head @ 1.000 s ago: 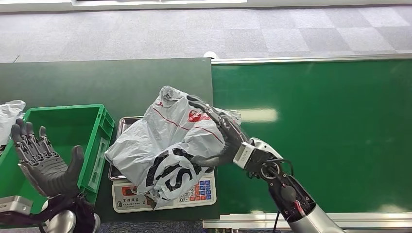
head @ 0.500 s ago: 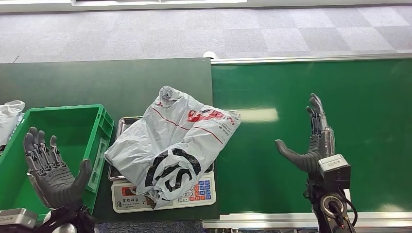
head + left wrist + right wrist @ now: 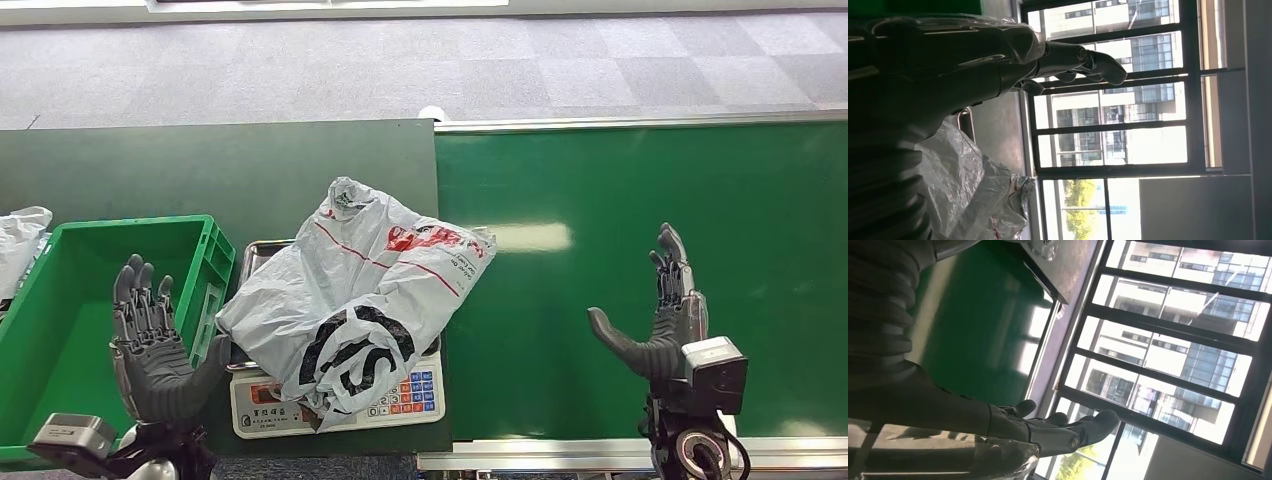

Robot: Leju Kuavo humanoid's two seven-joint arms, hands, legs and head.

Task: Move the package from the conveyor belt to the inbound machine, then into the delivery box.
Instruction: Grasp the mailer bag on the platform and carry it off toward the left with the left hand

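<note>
From my remote station, I see the green crate (image 3: 60, 300) at the left of the dark table (image 3: 230, 170), its floor bare where visible, with a white bag (image 3: 18, 240) lying just outside its far left wall. Beside the crate, the scale (image 3: 330, 395) carries the package (image 3: 350, 290) on its steel pan (image 3: 250, 260), the bag draped over the pan and hiding part of the keypad (image 3: 405, 393) of coloured buttons. The scale's front panel bears a small round logo and a line of characters too small for me to read. The package is a crumpled grey-white plastic mailer, with a thin red line running across it, red printing near its upper right corner, small dark text beside that, and a bold black-and-white pattern on the folded lower end; none of the lettering is legible to me. The left hand (image 3: 155, 345) hovers palm up over the right part of the crate, fingers spread wide and holding nothing, close to the package but apart from it. The right hand (image 3: 660, 320) stands over the green belt (image 3: 640, 190), well apart from the package, fingers upright, thumb out, likewise empty. The left wrist view shows the package's wrinkled film (image 3: 978, 195) just past the hand.
</note>
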